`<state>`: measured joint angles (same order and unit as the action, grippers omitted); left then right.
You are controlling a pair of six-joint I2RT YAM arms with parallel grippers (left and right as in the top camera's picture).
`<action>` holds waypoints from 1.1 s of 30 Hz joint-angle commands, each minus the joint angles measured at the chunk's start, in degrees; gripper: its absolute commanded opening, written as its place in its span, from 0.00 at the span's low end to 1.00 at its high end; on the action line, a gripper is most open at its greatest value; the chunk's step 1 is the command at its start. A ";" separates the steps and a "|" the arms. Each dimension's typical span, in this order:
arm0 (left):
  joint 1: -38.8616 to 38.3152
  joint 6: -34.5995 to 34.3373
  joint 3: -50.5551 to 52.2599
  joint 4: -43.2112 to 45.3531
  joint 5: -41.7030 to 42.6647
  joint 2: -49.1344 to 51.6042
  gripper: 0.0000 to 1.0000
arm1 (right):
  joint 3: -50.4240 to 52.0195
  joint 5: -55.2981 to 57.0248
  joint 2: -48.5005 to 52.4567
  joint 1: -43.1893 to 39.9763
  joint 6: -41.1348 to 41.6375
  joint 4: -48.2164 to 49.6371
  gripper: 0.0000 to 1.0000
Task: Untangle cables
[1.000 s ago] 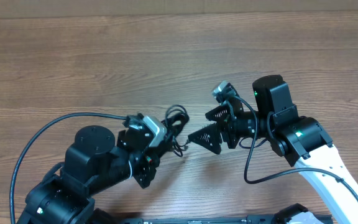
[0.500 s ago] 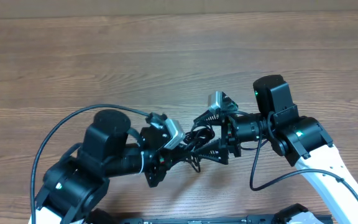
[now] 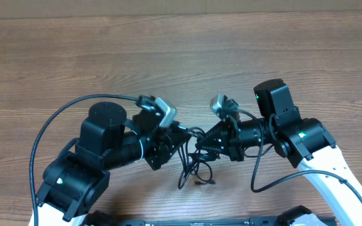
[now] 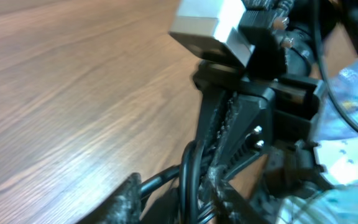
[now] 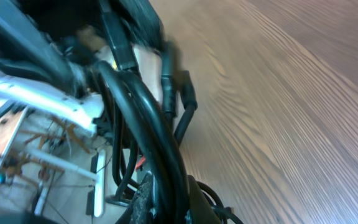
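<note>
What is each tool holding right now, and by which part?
The right tool is shut on the cables at the bundle's top; loops hang below. The left tool stands open around them.

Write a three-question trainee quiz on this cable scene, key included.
1. Multiple choice. The right gripper is: A, open over bare table; B, shut on the thin black flexible cables; C, out of view.
2. Fill in. In the overhead view the cables sit ___ the left gripper and the right gripper.
3. True or false. The cables are stretched out in separate straight lines.

Key: 1 B. 2 between. 3 false; they are a looped tangle.
</note>
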<state>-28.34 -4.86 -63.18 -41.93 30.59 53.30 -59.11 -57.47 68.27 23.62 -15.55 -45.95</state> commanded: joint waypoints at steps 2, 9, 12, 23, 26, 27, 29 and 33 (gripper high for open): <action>0.31 -5.35 -1.29 0.15 -2.45 -0.57 0.62 | -0.11 16.98 0.00 -0.24 22.03 1.62 0.04; 0.28 -6.51 -1.27 -1.81 0.17 -0.55 0.61 | -0.11 22.08 0.00 -0.24 59.01 13.46 0.04; 0.28 -6.54 -1.27 -2.54 0.17 -0.55 0.59 | -0.11 22.10 0.00 -0.24 68.17 18.01 0.04; 0.31 -24.09 -1.27 -6.47 -8.61 -0.46 0.51 | -0.11 29.03 0.00 -0.24 77.24 21.68 0.04; 0.31 -27.10 -1.27 -9.35 -11.58 -0.46 0.52 | -0.11 32.87 0.00 -0.24 77.90 22.71 0.04; 0.26 -27.12 -1.27 -9.86 -11.56 -0.46 0.51 | -0.11 33.51 0.00 -0.24 79.01 23.02 0.04; 0.20 -27.12 -1.27 -11.06 -11.56 -0.46 0.50 | -0.11 35.01 0.00 -0.24 82.84 26.14 0.04; 0.20 -25.14 -1.27 -11.61 -9.97 -0.59 0.46 | -0.11 37.86 0.00 -0.24 88.26 33.81 0.04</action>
<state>-28.12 -31.24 -63.31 -53.45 20.16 53.28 -58.59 -23.05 68.73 23.62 67.18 -14.72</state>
